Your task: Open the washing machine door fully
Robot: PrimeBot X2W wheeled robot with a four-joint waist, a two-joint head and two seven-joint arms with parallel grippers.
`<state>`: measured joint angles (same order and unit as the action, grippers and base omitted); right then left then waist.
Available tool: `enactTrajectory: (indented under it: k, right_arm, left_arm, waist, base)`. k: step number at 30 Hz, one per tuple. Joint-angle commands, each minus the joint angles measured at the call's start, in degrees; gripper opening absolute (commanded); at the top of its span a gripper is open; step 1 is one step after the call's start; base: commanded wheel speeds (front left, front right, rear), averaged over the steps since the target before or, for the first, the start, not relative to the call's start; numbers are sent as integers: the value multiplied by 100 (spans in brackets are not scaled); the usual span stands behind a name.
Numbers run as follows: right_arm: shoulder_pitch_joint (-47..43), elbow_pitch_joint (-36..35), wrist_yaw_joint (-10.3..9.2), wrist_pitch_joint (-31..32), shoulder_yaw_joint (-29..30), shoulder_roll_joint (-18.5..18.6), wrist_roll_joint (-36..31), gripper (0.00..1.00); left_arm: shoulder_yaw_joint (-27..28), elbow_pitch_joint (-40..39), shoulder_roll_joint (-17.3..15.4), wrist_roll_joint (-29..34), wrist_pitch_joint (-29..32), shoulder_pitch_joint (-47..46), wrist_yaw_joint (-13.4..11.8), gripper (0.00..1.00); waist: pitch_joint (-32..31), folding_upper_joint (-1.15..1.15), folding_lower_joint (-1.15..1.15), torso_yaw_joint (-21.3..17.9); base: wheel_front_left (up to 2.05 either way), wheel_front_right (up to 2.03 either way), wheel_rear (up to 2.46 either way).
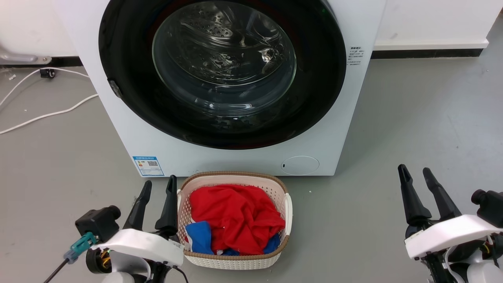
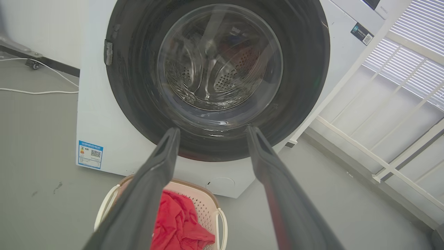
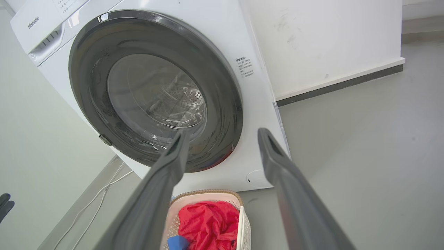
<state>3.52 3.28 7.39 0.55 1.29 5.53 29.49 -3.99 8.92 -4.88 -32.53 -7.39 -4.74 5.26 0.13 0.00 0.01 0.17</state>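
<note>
While white cables (image 1: 43, 115) lay across the grey floor (image 1: 412, 118) at the far left, the left gripper (image 1: 160, 181) hung low in the lower left of the head view. Its two dark fingers were spread apart with nothing between them, and the inner finger stood just beside the left rim of the laundry basket (image 1: 232, 173). Behind it, a blue label (image 1: 148, 166) sat on the lower left corner of the white washing machine (image 1: 118, 129). The washing machine door (image 1: 222, 70) filled most of that front. It was shut flat against the machine, a small grey catch (image 1: 114, 88) showed at its left edge, and the perforated steel drum was visible through its clear domed window. The basket stood on the floor directly below the door, close to the machine's base, and held a red garment (image 1: 235, 216) heaped over a blue cloth (image 1: 198, 237). To the right of the basket's rim, a round cover (image 1: 300, 165) was set into the machine's lower front, with a patch of small print (image 1: 355, 56) higher up by the door's right side. At the lower right, well apart from the machine, the right gripper (image 1: 413, 169) hung with its fingers likewise parted and empty. Both wrist views looked between open fingers toward the closed door.
</note>
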Motion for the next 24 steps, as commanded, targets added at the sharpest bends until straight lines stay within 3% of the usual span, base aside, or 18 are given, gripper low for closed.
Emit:
enactTrajectory:
  k: [1,24]
  right_arm:
    - [36,-103,9,9,13,17,-161,100]
    - [-67,-242,12,68,158,-111,-1765,100]
  left_arm:
    - [-31,-37,-51,160,-61,-116,-23,100]
    - [-263,198,-262,1561,-385,-215,-370,100]
  waist:
    - [-1,0,0,0]
    - [12,0,0,-30]
  base:
    - [0,0,0]
    - [0,0,0]
